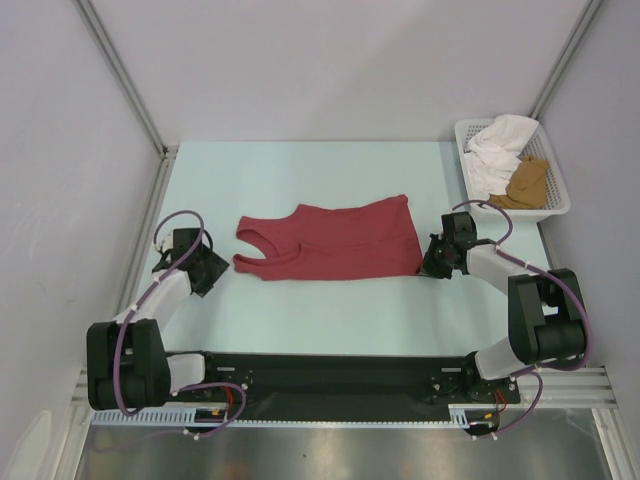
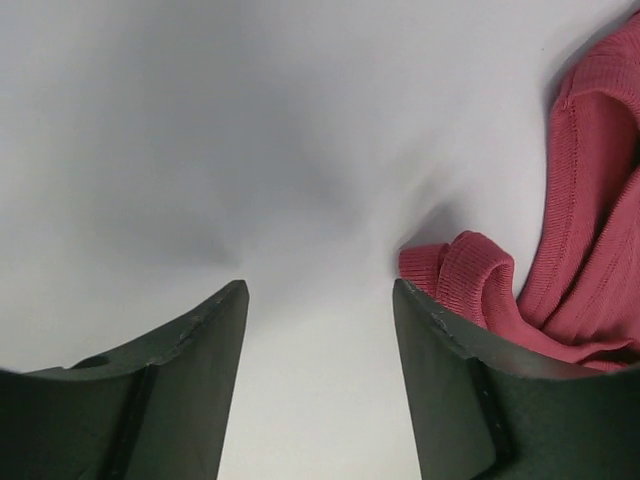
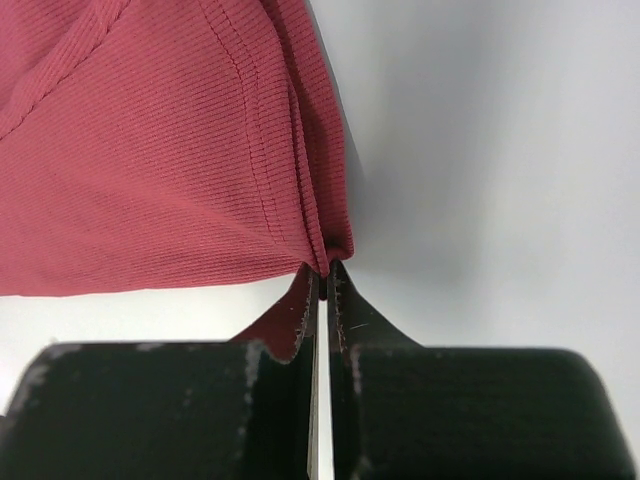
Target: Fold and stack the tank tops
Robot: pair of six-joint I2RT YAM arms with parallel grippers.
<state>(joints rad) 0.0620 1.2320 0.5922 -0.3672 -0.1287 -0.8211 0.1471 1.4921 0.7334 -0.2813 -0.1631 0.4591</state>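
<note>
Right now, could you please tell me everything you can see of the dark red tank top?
The dark red tank top is a soft ribbed knit, lying flat across the table, straps toward the left arm, hem toward the right. The right fingers are shut on its near hem corner; the open left fingers stand beside a curled strap.

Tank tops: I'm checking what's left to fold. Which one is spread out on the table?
The dark red tank top; the tan-brown one lies crumpled in the white basket.

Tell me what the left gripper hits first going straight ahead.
Probably bare table: nothing lies between the fingers of the open left gripper. A strap of the dark red tank top sits just beside one.
</note>
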